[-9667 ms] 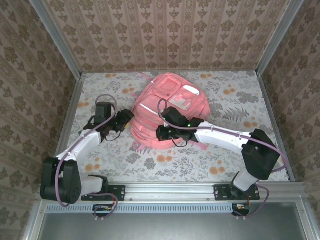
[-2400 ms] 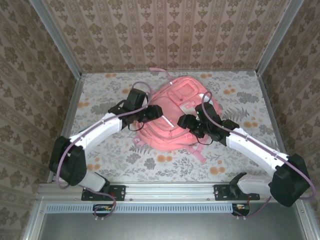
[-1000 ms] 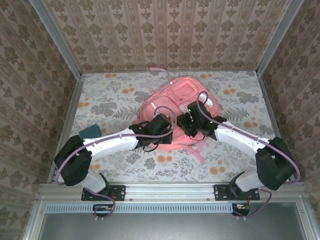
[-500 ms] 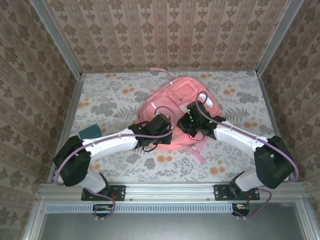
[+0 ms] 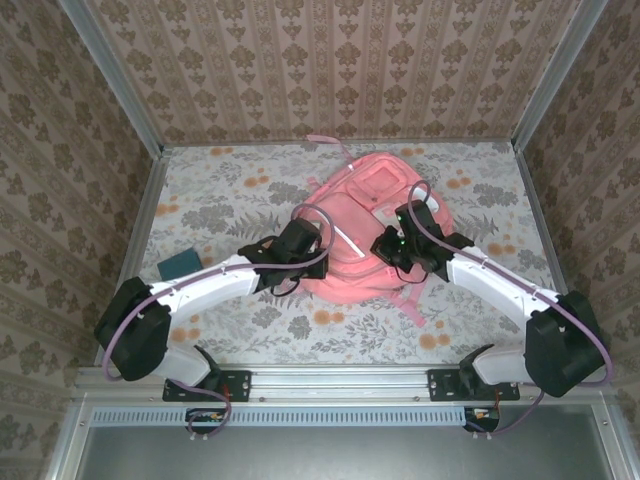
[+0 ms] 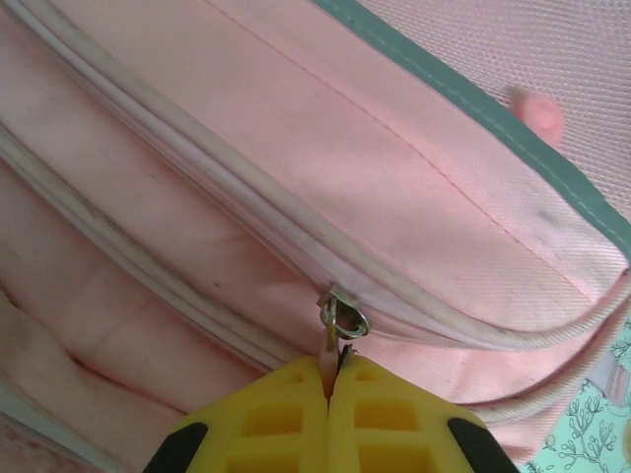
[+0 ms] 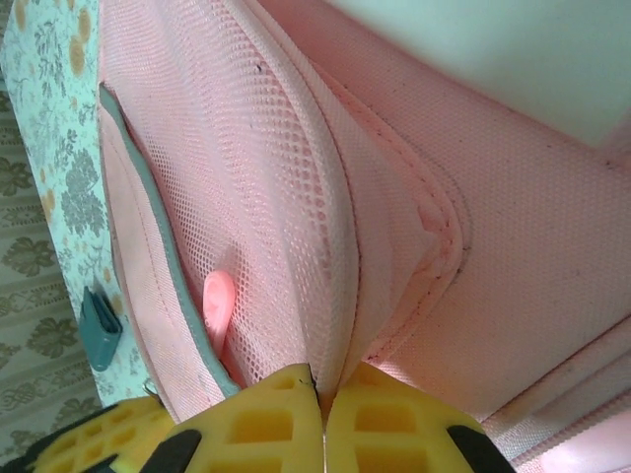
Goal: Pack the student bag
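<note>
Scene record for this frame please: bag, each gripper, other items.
bag: student bag, pink, lying mid-table
left gripper: shut on the bag's zipper pull
right gripper: shut, pinching a fabric fold by the mesh pocket
other: teal pencil case on the table, left of the bag, not touching it
</note>
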`<state>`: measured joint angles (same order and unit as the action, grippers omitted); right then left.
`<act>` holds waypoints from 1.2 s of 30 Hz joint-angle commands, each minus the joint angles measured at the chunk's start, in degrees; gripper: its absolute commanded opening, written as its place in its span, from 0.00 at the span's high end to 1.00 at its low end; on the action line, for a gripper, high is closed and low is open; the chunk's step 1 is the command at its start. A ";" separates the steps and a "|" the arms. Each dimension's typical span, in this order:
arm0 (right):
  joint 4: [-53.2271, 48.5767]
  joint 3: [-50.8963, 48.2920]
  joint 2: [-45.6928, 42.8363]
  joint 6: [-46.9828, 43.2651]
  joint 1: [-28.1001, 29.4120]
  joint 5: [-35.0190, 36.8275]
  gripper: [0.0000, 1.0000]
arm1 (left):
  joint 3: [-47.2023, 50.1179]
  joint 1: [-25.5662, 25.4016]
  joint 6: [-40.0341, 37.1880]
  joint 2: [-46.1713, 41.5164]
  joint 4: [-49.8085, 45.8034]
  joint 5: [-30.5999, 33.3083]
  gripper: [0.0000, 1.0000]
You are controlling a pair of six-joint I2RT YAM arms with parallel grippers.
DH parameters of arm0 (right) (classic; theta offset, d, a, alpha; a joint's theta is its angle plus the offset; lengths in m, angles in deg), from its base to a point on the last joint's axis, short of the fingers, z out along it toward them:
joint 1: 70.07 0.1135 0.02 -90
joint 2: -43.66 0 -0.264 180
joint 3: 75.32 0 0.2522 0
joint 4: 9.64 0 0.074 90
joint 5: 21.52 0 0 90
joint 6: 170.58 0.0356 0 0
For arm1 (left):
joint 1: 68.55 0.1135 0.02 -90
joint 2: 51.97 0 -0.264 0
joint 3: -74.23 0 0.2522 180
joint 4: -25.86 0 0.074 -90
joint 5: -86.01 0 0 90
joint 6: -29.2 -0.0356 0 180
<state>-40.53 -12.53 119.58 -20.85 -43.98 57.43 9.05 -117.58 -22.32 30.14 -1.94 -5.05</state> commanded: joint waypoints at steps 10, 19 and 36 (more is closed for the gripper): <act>-7.47 5.06 3.16 -16.44 -5.63 1.37 0.97 | 2.62 -0.48 -9.20 -3.41 4.44 -3.49 1.00; -8.12 13.72 9.59 -25.05 -9.44 -2.57 0.80 | 1.71 -7.50 -8.95 -0.56 13.98 -8.54 1.00; -4.83 -4.01 -11.35 -2.00 -8.66 -7.70 0.44 | -2.09 -8.97 -8.24 3.56 8.14 -2.21 1.00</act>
<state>-48.02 -13.03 110.29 -31.61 -53.60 52.64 8.00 -126.63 -30.01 33.31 7.33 -8.68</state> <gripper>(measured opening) 0.561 0.038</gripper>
